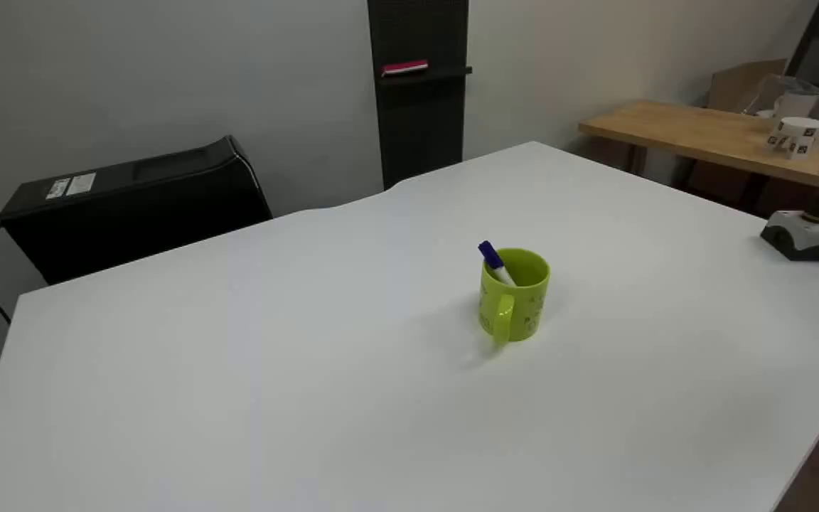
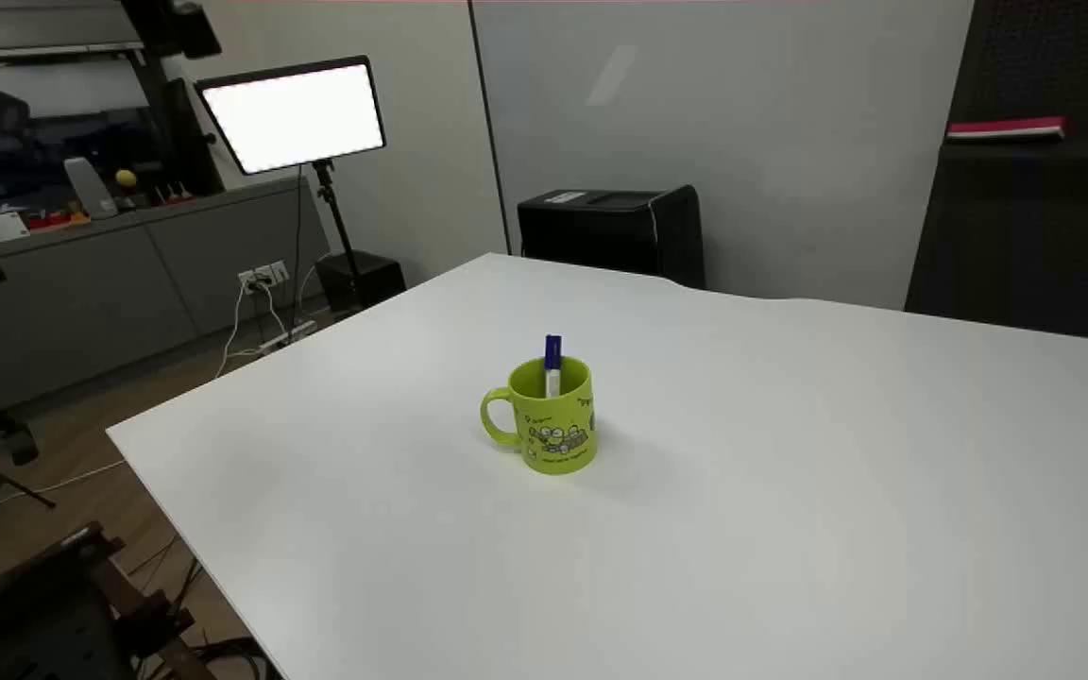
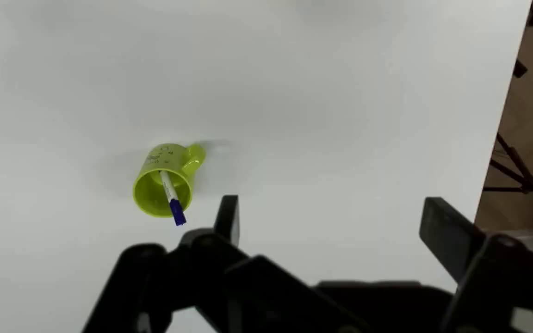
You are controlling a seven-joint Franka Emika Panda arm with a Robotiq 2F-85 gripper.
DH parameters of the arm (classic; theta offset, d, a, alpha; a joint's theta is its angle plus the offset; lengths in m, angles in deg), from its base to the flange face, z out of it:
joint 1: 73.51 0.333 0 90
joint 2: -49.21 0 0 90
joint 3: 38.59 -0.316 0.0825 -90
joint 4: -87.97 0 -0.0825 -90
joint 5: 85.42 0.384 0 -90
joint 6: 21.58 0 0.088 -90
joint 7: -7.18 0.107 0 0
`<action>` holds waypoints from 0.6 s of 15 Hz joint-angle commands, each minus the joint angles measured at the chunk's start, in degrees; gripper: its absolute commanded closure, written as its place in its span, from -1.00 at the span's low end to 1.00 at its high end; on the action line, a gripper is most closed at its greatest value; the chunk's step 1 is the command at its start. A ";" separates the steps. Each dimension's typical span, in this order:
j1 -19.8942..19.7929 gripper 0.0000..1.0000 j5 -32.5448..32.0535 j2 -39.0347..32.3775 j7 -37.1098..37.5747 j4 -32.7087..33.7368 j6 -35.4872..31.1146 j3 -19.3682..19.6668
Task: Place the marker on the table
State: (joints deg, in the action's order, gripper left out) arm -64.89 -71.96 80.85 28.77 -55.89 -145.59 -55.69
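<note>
1. So there's a lime-green mug [image 1: 527,306] upright on the big white table [image 1: 239,370], handle pointing toward the near side.
2. The marker [image 1: 498,266] is in the mug, leaning left, dark blue cap poking out over the rim.
3. Grey-and-black box [image 1: 806,238] with a dark knob on top, over by the table's right edge.
4. Chunky black case [image 1: 139,206] just past the far left edge.
5. Far right, a light-wood table [image 1: 665,139] with some white bits [image 1: 804,129] on it.

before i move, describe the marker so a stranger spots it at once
On the large white table stands a lime-green mug. Inside it leans the marker, cap end above the rim. Slim, white-bodied and blue-capped, it stands out from the wider, green mug.
</note>
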 commanded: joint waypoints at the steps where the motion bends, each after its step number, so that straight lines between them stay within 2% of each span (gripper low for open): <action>1: 0.67 -1.00 -0.45 -0.09 0.33 0.10 0.05 0.62; 9: 0.36 -1.00 -0.08 -1.39 0.13 -1.15 -0.10 1.13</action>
State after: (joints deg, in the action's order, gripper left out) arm -64.88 -72.01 80.82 28.77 -56.02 -145.62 -55.64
